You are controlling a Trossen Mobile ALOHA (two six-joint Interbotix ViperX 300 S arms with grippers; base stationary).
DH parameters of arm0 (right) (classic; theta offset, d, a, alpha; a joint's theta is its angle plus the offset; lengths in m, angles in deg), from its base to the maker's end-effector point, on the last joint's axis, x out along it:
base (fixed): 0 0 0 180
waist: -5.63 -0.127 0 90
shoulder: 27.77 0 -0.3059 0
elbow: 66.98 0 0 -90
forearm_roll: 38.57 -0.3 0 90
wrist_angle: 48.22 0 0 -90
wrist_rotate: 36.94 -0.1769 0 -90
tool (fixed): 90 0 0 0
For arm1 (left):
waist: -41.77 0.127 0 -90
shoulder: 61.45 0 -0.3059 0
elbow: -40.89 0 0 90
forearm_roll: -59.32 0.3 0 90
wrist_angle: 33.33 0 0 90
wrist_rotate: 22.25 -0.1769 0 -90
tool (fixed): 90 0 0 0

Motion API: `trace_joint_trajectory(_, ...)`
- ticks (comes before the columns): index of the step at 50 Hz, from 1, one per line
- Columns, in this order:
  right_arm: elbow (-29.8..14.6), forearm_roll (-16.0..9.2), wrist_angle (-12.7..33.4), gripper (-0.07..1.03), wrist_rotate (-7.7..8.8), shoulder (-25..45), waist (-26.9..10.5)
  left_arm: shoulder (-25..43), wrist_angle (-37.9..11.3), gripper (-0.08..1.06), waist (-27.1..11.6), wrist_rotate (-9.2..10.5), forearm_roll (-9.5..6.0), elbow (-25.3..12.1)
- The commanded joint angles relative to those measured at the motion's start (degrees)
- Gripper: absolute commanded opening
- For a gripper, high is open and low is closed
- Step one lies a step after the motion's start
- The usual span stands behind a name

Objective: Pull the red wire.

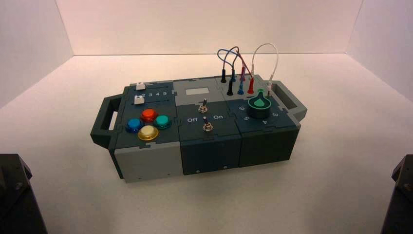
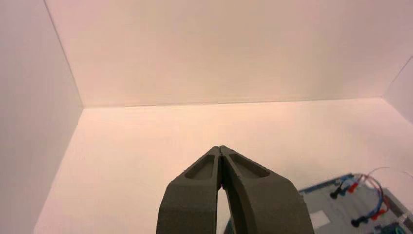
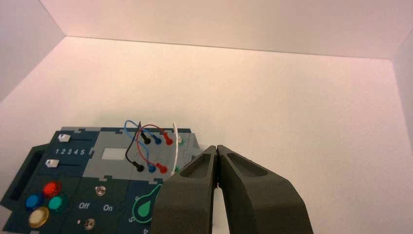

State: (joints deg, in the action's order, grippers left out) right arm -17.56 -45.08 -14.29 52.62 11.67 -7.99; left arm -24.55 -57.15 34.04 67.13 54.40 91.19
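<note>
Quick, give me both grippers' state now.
Left gripper: shut, empty, moving, off the box.
Right gripper: shut, empty, not touching the red wire.

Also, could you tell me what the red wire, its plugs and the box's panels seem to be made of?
The red wire looks like thin, flexible insulated cable, since it bends in a loop. Its red plugs look like moulded plastic with a slight sheen. The box seems to be matt plastic or painted sheet, with toothed joints between its panels; which one, I cannot tell.

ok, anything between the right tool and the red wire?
Nothing solid. The right tool is shut, off the box's near right. The red wire sits among crowded neighbours: blue wire beside it, white wire on the tool's side.
</note>
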Motion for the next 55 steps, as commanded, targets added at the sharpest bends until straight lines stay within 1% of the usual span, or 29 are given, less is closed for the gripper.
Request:
trace_joint_trajectory(1, -0.88, -0.88, 0.44, -0.02, -0.09, 2.64, -0.18, 3.60, -2.55, -0.03, -0.79, -0.09, 0.00, -2.46)
trace_joint_trajectory(9, -1.49, -1.49, 1.85, -0.03, 0.09, 7.29, -0.26, 8.70, -6.33, -0.03, -3.60, -0.09, -0.09, -4.13)
trace_joint_trajectory(16, -2.29, -1.76, 2.99, -0.02, 0.26, 10.99, -1.14, 13.18, -8.70, -0.03, -7.73, -0.18, -0.18, -5.01)
trace_joint_trajectory(19, -2.29, -1.76, 3.08, -0.02, 0.26, 12.13, -2.46, 15.03, -9.14, -0.03, -10.11, -0.18, -0.18, -5.19)
trace_joint_trajectory(20, -2.37, -1.85, 3.08, -0.02, 0.26, 13.01, -3.87, 16.35, -9.40, -0.03, -12.22, -0.09, -0.26, -5.27)
trace_joint_trajectory(25, -2.37, -2.11, 3.08, -0.02, 0.26, 14.41, -7.38, 18.98, -9.67, -0.03, -17.05, 0.26, -0.53, -5.45)
trace_joint_trajectory(26, -2.46, -2.11, 2.99, -0.02, 0.26, 14.85, -8.79, 19.95, -9.67, -0.03, -18.72, 0.35, -0.79, -5.54)
trace_joint_trajectory(28, -2.55, -2.20, 3.08, -0.02, 0.18, 15.29, -9.93, 21.27, -9.67, -0.03, -21.01, 0.53, -1.05, -5.63)
trace_joint_trajectory(31, -2.46, -2.64, 2.90, -0.02, 0.18, 15.91, -12.30, 22.68, -9.58, -0.03, -23.55, 0.88, -1.49, -5.71)
trace_joint_trajectory(36, -2.64, -3.34, 2.55, -0.02, 0.18, 16.79, -14.94, 25.05, -9.05, -0.03, -27.42, 1.93, -1.85, -5.89)
trace_joint_trajectory(39, -2.72, -3.69, 2.20, -0.02, 0.18, 17.40, -16.00, 26.28, -8.96, -0.03, -29.09, 2.64, -1.76, -6.06)
trace_joint_trajectory(45, -2.90, -4.22, 1.93, -0.02, 0.18, 19.69, -17.23, 29.18, -8.70, -0.03, -32.70, 4.48, -1.93, -6.50)
trace_joint_trajectory(48, -3.34, -4.39, 1.93, 0.03, 0.26, 21.71, -17.84, 31.38, -7.82, -0.03, -35.77, 5.45, -1.93, -6.42)
trace_joint_trajectory(51, -3.78, -4.48, 2.02, 0.11, 0.26, 23.03, -18.37, 32.61, -7.38, -0.03, -37.35, 5.63, -1.93, -6.42)
trace_joint_trajectory(55, -4.66, -4.39, 2.11, 0.25, 0.26, 25.49, -19.60, 34.28, -7.03, -0.03, -38.85, 5.63, -1.93, -6.77)
